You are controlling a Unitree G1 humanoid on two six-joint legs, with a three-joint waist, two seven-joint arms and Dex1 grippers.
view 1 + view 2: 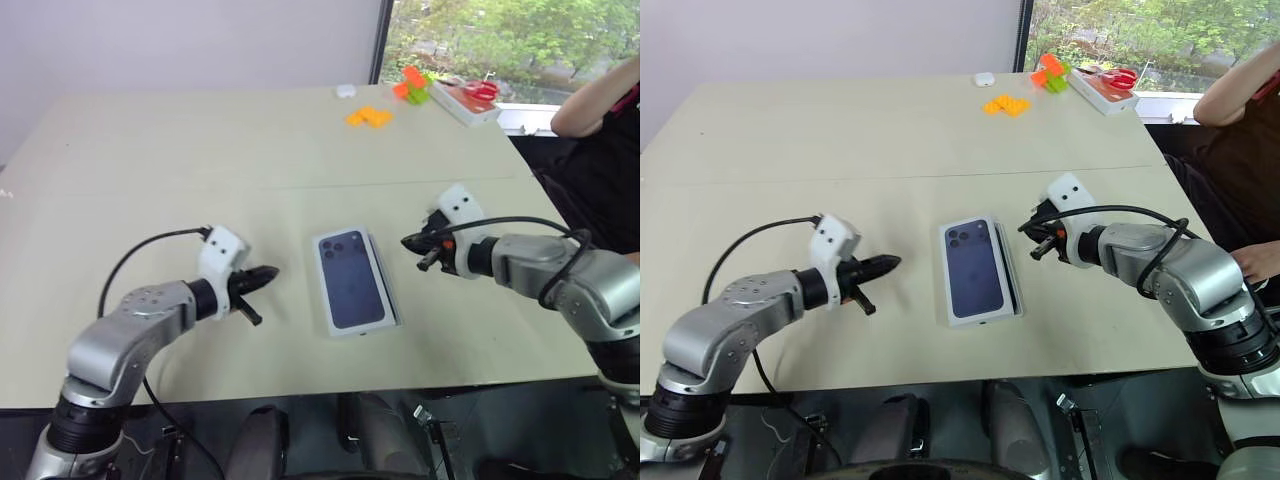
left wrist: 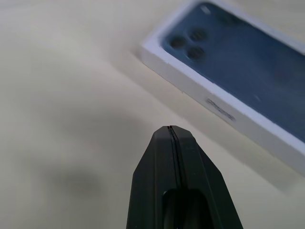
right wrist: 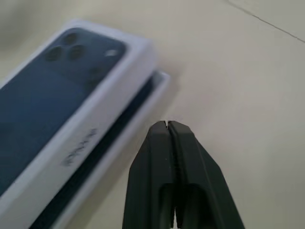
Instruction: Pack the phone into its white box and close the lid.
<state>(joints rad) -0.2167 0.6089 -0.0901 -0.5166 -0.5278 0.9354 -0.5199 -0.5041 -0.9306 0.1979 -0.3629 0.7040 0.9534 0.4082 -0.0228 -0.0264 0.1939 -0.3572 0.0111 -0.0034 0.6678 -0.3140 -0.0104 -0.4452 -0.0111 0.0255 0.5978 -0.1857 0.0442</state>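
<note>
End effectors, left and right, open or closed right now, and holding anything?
Left end effector: closed, holding nothing, beside the white box.
Right end effector: closed, holding nothing.

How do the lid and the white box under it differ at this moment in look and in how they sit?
The lid has a dark blue phone picture on top; the white box shows just a thin white rim with a dark strip beside the lid. The lid lies on top, shifted off to one side; the box rests on the table and sticks out on the side towards the right gripper. Both are white, rectangular and lie flat.
</note>
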